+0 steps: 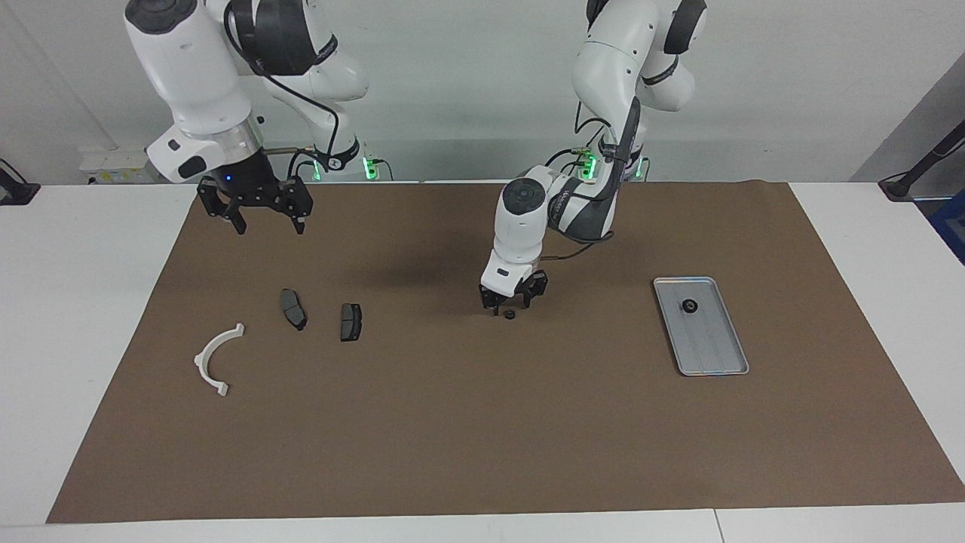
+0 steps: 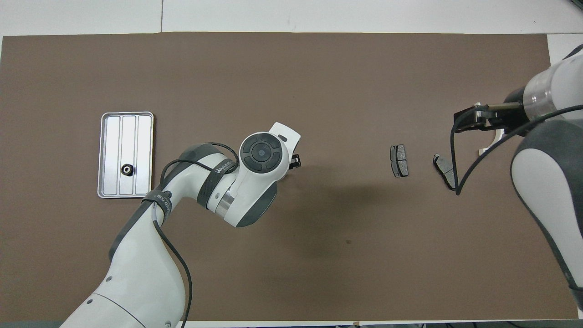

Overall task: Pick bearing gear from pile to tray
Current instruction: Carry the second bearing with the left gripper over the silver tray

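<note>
Your left gripper [image 1: 513,302] sits low at frame centre, fingers spread around a small black bearing gear [image 1: 510,314] on the mat. Another gear [image 1: 689,305] lies in the tray [image 1: 716,362], centre right. Your right gripper [image 1: 255,207] hangs spread, upper left.

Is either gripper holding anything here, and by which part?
Nothing is held. The left gripper is low over a small black piece on the mat; the right gripper is raised, open and empty.
</note>
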{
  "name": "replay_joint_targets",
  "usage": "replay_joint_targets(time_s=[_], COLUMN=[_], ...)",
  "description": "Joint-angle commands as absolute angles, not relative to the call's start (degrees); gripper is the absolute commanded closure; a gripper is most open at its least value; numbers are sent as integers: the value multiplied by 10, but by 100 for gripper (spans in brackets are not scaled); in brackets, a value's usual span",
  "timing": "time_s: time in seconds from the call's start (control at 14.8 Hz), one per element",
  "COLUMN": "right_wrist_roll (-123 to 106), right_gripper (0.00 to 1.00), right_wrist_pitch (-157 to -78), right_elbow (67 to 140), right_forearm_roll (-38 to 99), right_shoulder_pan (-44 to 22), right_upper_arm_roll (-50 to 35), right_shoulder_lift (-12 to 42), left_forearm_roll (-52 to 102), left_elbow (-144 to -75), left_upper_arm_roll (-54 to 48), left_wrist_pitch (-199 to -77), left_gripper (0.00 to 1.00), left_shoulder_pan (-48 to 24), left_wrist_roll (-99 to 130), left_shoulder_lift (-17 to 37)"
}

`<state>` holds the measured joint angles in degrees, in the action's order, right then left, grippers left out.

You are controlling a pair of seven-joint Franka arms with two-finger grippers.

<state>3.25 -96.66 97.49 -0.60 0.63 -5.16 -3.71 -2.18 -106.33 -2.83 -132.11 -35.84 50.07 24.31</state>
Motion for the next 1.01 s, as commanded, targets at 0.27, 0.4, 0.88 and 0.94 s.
replay_joint_targets(time_s=[0.27, 0.4, 0.88, 0.94], right_wrist_roll=[-5, -3, 28, 28], right_gripper=[0, 0, 0, 0], right_wrist_pitch=[-911, -910, -839, -838], right_elbow=[969, 969, 953, 952], right_forearm_roll=[3, 5, 20, 19], right_shoulder_pan=[18, 18, 24, 25], right_upper_arm_roll=[-56, -55, -60, -60], right_shoulder_lift=[-87, -88, -88, -87], left_forearm_roll=[-42, -69, -36, -33], left_elbow=[-1038, -1003, -978, -979], left_upper_arm_roll=[-15, -15, -16, -16], left_wrist_pitch=[-1308, -1262, -1106, -1093], left_gripper=[100, 100, 100, 100], left_shoulder_pan=[-361, -346, -165, -128], left_wrist_roll=[509, 503, 220, 158], left_shoulder_lift=[242, 242, 151, 145])
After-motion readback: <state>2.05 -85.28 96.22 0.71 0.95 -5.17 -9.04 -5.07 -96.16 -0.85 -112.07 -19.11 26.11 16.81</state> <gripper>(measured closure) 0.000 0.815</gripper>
